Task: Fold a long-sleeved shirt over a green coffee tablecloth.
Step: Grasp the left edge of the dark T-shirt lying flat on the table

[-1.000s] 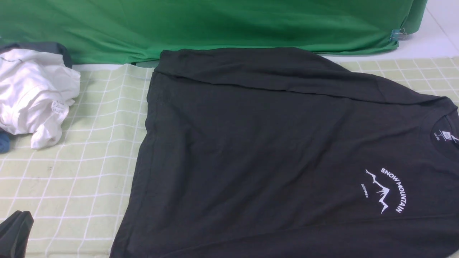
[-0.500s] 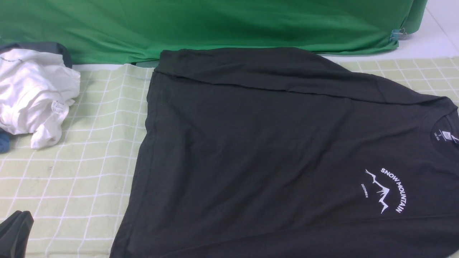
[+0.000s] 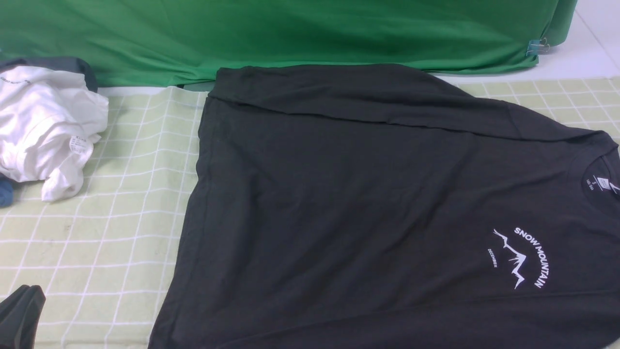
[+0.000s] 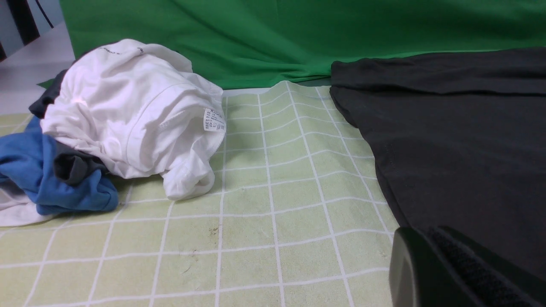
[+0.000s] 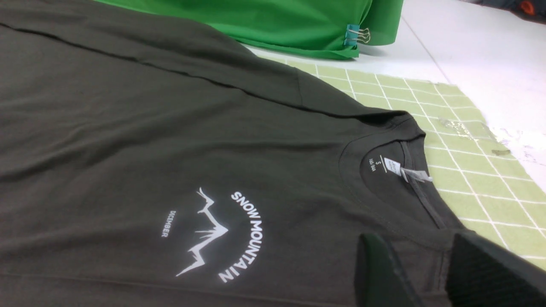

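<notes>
Nothing had moved since a moment before; every cloth and both arms sat in the same spots.

At the lower left of the front frame, the left end effector (image 3: pixel 20 315) sat low over the green coffee tablecloth (image 3: pixel 97 232). Its two fingers were pressed together with nothing between them. In the left wrist view it (image 4: pixel 460 273) showed at the lower right, just beside the hem of the shirt.

At the upper left of the front frame lay a bunched-up white garment (image 3: pixel 46 121) with a small label. A bit of blue cloth (image 3: pixel 5 194) peeked out under it.

The pale tablecloth with its white squares spread across the frame. On it, from the middle to the right edge, lay the long-sleeved shirt (image 3: pixel 363 208), black and flat. Its hem pointed left and its collar sat at the far right. A long fold ran along its top edge, touching the plain deep-green cloth (image 3: pixel 290 34) behind it. White "SNOW MOUNTAIN" words (image 3: pixel 525 257) showed at the lower right.

A small clip (image 3: pixel 537 47) held the deep-green cloth at the upper right.

The right end effector (image 5: pixel 413 245) showed only in its own wrist view. Its fingers were spread apart over the shirt near the collar, pinching nothing.
</notes>
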You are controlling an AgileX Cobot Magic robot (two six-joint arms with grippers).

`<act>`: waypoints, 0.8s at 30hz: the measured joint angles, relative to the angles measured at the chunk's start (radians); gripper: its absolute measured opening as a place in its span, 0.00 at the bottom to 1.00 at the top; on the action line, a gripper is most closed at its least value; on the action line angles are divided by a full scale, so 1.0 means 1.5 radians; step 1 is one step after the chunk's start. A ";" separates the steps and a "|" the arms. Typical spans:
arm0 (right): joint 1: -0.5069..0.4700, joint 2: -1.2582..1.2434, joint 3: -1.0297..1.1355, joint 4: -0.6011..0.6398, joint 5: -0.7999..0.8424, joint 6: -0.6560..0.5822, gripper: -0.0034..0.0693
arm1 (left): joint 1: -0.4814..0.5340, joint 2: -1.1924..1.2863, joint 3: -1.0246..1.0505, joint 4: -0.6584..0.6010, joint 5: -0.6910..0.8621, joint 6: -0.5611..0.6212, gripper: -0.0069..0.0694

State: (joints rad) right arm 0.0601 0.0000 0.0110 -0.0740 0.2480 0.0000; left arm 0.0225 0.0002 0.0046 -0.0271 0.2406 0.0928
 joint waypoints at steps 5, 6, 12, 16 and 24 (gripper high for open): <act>0.000 0.000 0.000 0.000 -0.008 0.000 0.38 | 0.000 0.000 0.000 0.000 0.000 0.000 0.11; 0.000 0.000 0.000 0.000 -0.014 0.000 0.38 | 0.000 0.000 0.000 0.000 0.000 0.003 0.11; 0.000 0.000 0.000 0.000 -0.048 0.000 0.38 | 0.000 0.000 0.000 0.007 -0.023 0.009 0.11; 0.000 0.000 0.000 0.075 -0.110 0.097 0.38 | 0.000 0.000 0.000 -0.132 -0.066 -0.079 0.11; 0.000 0.000 0.000 0.180 -0.160 0.406 0.38 | 0.000 0.000 0.000 -0.515 -0.090 -0.340 0.11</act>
State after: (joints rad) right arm 0.0601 0.0000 0.0110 0.1962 0.0075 0.6084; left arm 0.0225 0.0002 0.0046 -0.7990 0.1049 -0.4170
